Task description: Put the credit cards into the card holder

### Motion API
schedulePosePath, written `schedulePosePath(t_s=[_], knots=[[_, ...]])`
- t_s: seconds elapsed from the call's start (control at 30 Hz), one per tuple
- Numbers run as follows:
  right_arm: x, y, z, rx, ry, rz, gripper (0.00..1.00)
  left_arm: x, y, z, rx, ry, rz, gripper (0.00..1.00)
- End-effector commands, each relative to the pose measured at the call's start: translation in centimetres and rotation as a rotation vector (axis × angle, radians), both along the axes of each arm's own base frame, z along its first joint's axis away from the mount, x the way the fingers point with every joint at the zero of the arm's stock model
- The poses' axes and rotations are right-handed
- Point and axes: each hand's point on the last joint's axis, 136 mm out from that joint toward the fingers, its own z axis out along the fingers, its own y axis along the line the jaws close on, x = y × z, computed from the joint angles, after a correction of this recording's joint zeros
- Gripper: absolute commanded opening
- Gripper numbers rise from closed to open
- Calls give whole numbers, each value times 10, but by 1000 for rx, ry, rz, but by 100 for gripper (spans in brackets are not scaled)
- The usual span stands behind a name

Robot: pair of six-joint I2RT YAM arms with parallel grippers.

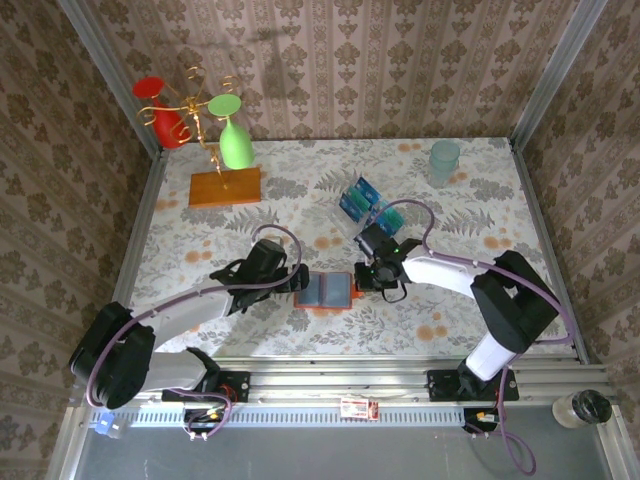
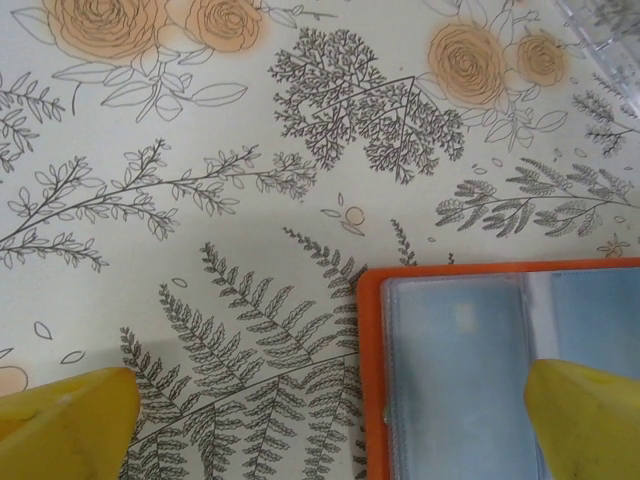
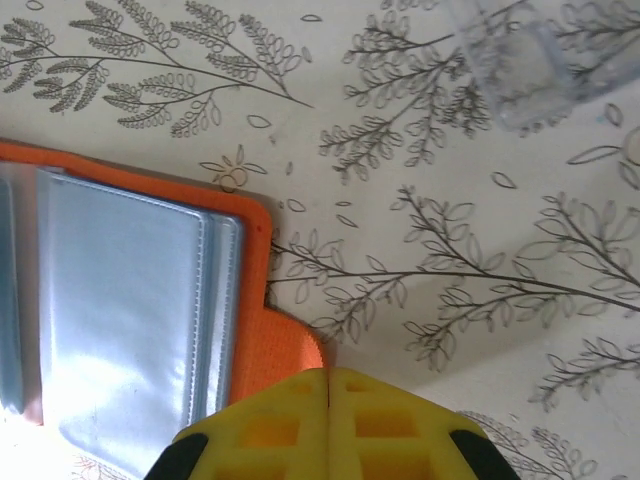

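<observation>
Orange-red card holder [image 1: 328, 291] lay open. Right gripper [image 3: 328, 376] was closed on nothing at its corner; left gripper [image 2: 330, 405] gaped wide, empty. Risk: the unpinned holder could slide as credit cards [image 1: 357, 199] go in.

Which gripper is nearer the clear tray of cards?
Right. The right gripper is at the card holder's right edge, close to the clear tray; the left gripper is at its left edge, farther.

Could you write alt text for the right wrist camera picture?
An open orange card holder with grey-blue sleeves lies on a leaf-printed tablecloth, and the right arm's yellow jaws, shut together, sit over its lower corner. A clear plastic tray shows at top right.
</observation>
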Motion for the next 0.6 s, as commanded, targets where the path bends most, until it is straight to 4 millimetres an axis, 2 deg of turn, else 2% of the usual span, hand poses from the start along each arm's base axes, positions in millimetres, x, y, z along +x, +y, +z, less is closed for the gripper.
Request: schedulePosePath(t_s=[0.0,0.03,0.13,0.2,0.37,0.47,0.57], knots=[[-4,-13,5,-20,-15,-28,6,5,-8,9,-1,-21,-28,100],[-3,-14,8,-15,-18,-32,12,5,-9,10,-1,-23,-28,100],[5,-16,31,20,-64,-27,40,5,-9,11,2,-22,-30,100],[12,-21,51,39,-103,-27,50,5,-9,13,0,-25,-31,100],[44,-48,101,7,-194,-39,54,7,-9,19,-14,-34,-20,100],[64,-61,116,-39,-220,-37,54,8,-11,22,-32,-37,-19,100],[80,-64,121,-106,-229,-1,53,10,-10,22,-37,-34,-14,100]])
